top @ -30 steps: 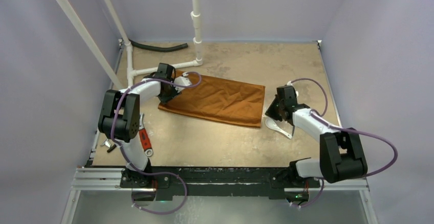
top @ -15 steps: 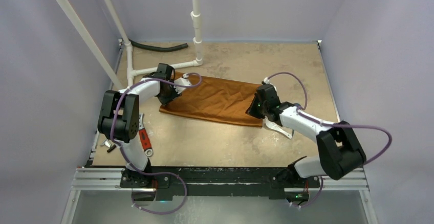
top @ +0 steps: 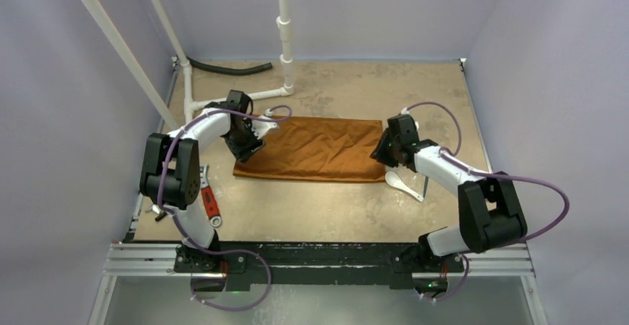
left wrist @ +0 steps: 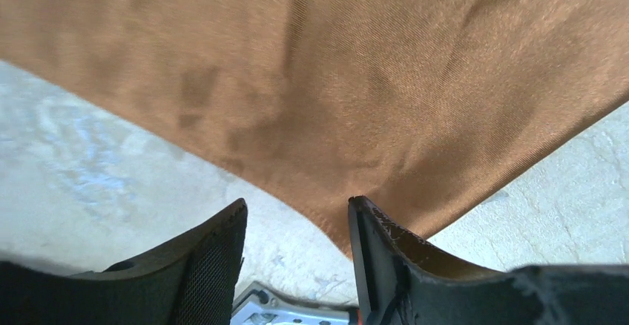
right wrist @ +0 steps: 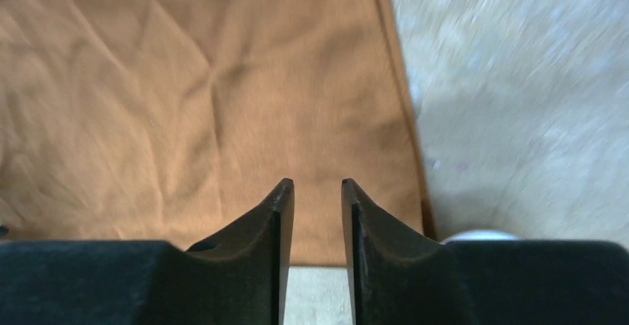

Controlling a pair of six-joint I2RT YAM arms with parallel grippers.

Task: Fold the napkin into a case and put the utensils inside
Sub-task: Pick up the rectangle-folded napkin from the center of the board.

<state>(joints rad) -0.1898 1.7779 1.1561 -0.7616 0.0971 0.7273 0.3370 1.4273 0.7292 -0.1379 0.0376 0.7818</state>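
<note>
Napkin point(top: 311, 150) lies flat, white spoon point(top: 401, 183) just beside, perhaps touching.

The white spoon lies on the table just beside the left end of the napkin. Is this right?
Not quite. The spoon lies on the table just beside the right end of the napkin, as the top view shows.

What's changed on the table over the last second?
The right gripper moved left to the right edge of the napkin. The napkin's left end swung nearward with the left gripper, so it now lies straighter. The white spoon and red-handled tool stayed put.
</note>
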